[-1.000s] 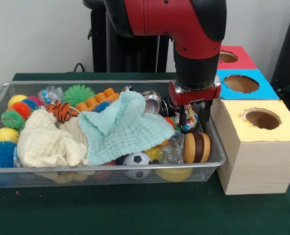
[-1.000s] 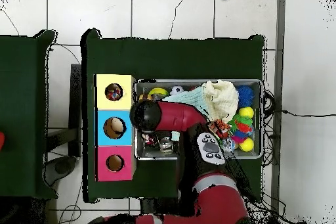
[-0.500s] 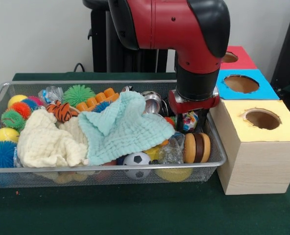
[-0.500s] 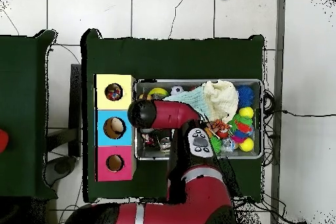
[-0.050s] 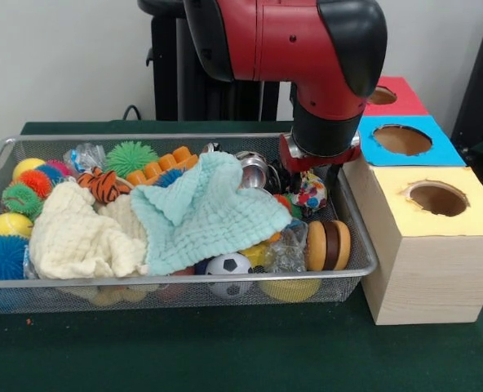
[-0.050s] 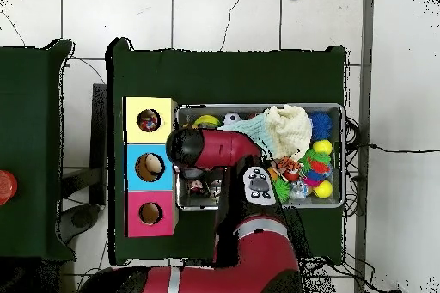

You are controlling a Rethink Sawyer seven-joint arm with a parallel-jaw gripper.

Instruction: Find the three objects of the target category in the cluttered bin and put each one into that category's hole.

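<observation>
**Speckled ball point(image 5: 311, 196) at the right end of the bin, under the wrist**

Start at the bottom of the front view. Along the front rim of the wire bin point(image 5: 176, 280) you have a small soccer ball point(image 5: 228, 267). To its right is a stack of wooden rings point(image 5: 327, 246) standing on edge. The yellow box point(image 5: 462, 245) sits just outside the bin's right wall, with its hole open on top.

A step further up the frame, the speckled ball lies just above the wooden rings and to the right of the mint cloth point(image 5: 205, 212). It looks small, light and rubbery, so expect it to give a little and to roll or squirt out if pinched off-centre. Take it across its widest part, squarely, and keep clear of the crinkled plastic wrap point(image 5: 289, 249) beside the rings.

The gripper point(image 5: 312, 181) hangs directly over the ball, low in the bin. The wrist blocks it in the overhead view, and from the front you cannot tell whether it has closed on the ball or merely straddles it. Check that before you lift.

Further back, the blue box point(image 5: 437, 151) and the red box point(image 5: 405, 98) line up behind the yellow one toward the upper left.
</observation>
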